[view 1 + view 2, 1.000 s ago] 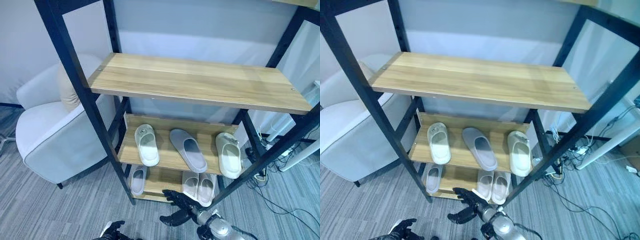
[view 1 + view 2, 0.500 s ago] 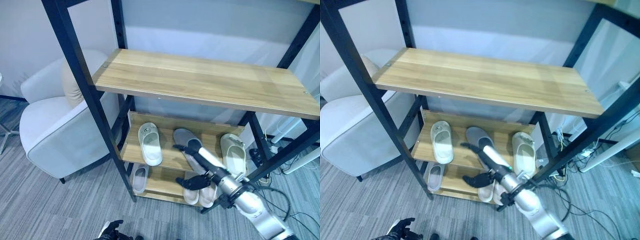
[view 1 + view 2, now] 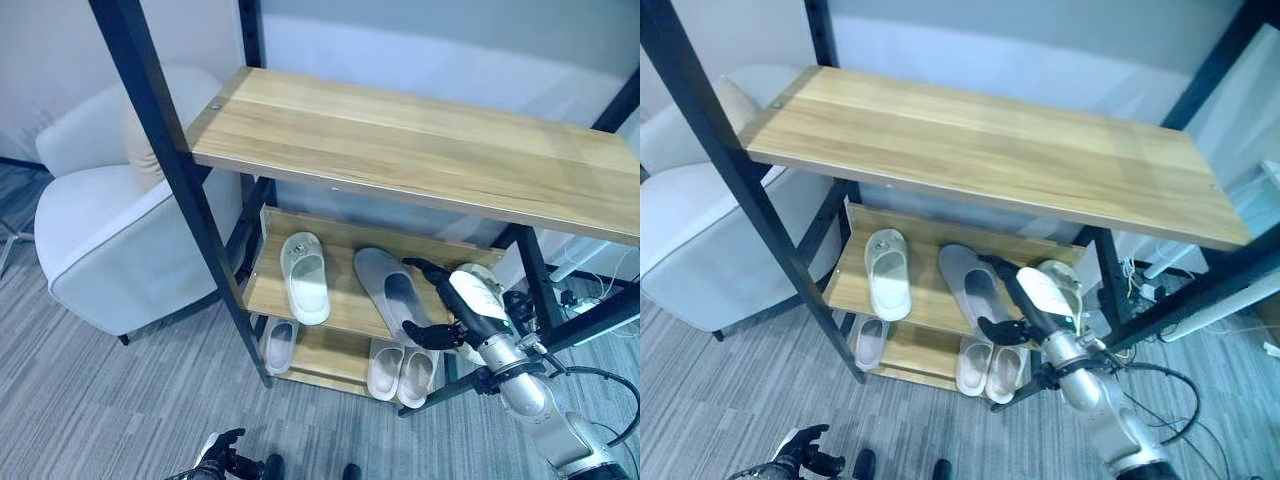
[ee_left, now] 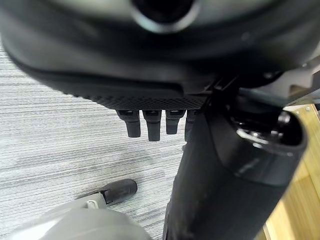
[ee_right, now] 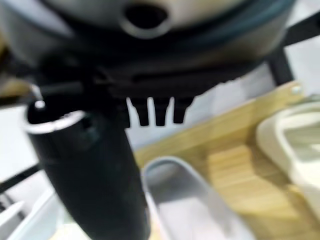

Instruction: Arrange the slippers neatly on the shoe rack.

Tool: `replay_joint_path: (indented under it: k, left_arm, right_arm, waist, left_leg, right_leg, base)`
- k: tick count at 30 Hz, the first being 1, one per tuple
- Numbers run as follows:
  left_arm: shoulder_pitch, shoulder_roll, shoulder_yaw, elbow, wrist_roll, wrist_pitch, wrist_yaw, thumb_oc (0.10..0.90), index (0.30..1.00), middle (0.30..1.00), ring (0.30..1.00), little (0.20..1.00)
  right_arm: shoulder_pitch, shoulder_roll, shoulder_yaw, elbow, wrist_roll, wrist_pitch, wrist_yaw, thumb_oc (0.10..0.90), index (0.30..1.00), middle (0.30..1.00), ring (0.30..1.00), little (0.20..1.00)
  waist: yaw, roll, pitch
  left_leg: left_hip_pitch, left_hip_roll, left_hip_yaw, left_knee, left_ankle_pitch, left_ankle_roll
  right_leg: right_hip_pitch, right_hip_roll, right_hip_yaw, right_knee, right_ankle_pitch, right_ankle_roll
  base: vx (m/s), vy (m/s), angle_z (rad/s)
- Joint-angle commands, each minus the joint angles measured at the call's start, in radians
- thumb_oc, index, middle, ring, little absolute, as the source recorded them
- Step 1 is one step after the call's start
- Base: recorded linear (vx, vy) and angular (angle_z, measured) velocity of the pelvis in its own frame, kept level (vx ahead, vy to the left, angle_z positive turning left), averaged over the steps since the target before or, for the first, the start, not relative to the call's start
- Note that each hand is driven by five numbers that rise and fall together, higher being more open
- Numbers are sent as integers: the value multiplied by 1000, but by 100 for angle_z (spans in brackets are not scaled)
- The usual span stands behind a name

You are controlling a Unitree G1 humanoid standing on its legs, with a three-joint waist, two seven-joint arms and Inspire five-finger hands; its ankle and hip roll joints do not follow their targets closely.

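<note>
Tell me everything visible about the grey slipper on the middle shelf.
The grey slipper is a closed-toe slide with an open back, soft and matte in look. It lies flat, sole down, on the wooden middle shelf, slanted between two paler slippers. The right hand hangs open just beside its right edge; whether they touch is unclear.

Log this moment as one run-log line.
right hand: open, over middle shelf between grey slipper and cream slipper | left hand: low, idle

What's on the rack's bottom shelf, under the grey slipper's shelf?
On the bottom shelf: one slipper at left, a white pair at right. Their toes are covered by the middle shelf.
</note>
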Motion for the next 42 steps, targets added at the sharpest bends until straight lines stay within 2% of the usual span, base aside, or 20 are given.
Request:
replay_joint_path:
  k: [1,4,9,15,20,22,27,42]
  left_arm:
    - [4,-19,-73,98,51,1,-34,800,900,900,900,900]
    - [-4,-12,-78,98,49,1,-36,800,900,900,900,900]
    - [-13,-9,-40,87,-45,-7,-33,800,900,900,900,900]
    - [-27,-9,-56,79,-57,-11,-28,800,900,900,900,900]
    - [-32,-9,-55,78,-78,-13,-24,800,900,900,900,900]
    - [-29,-11,-16,84,-139,-9,-28,800,900,900,900,900]
    - [-30,-11,4,90,-169,-10,-27,800,900,900,900,900]
    - [-49,-8,-34,76,-172,-22,-16,800,900,900,900,900]
  right_arm:
    - [-122,-61,-79,-80,20,-48,-94,800,900,900,900,900]
    - [-164,-87,-66,-48,24,-42,-95,800,900,900,900,900]
    - [-220,-135,-47,9,8,-24,-99,800,900,900,900,900]
    - [-259,-171,-29,74,5,-4,-99,800,900,900,900,900]
    - [-301,-174,-3,115,8,4,-110,800,900,900,900,900]
    - [-306,-174,11,122,2,8,-101,800,900,900,900,900]
    - [-316,-173,28,134,-3,13,-93,800,900,900,900,900]
    - [-382,-141,44,213,36,14,-140,800,900,900,900,900]
  waist:
    - [40,-17,-22]
    - [44,-20,-15]
    - [52,-21,-6]
    - [52,-17,-1]
    - [55,-13,6]
    - [60,-14,10]
    - [67,-16,15]
    - [85,-22,30]
  left_leg:
    - [-10,1,14,3,-71,-15]
    - [-25,0,10,3,-67,-17]
    - [-52,-4,1,3,-60,-19]
    - [-71,-8,-4,3,-57,-19]
    - [-78,-12,-9,3,-56,-18]
    - [-84,-14,-11,3,-54,-18]
    - [-101,-14,-19,3,-49,-21]
    - [-157,-18,-40,3,-35,-24]
  right_leg:
    - [19,-35,40,6,-68,88]
    - [4,-35,37,6,-65,88]
    - [-22,-37,31,6,-61,89]
    - [-40,-41,29,6,-58,92]
    - [-46,-43,29,6,-56,91]
    - [-51,-45,27,6,-55,91]
    - [-66,-47,21,6,-52,92]
    - [-114,-47,10,6,-45,93]
  base:
    - [-18,-4,6]
    - [-2,2,2]
    - [-4,1,4]
    - [-3,3,2]
    - [0,0,0]
    - [0,0,0]
    - [2,-5,4]
    - [-2,-4,3]
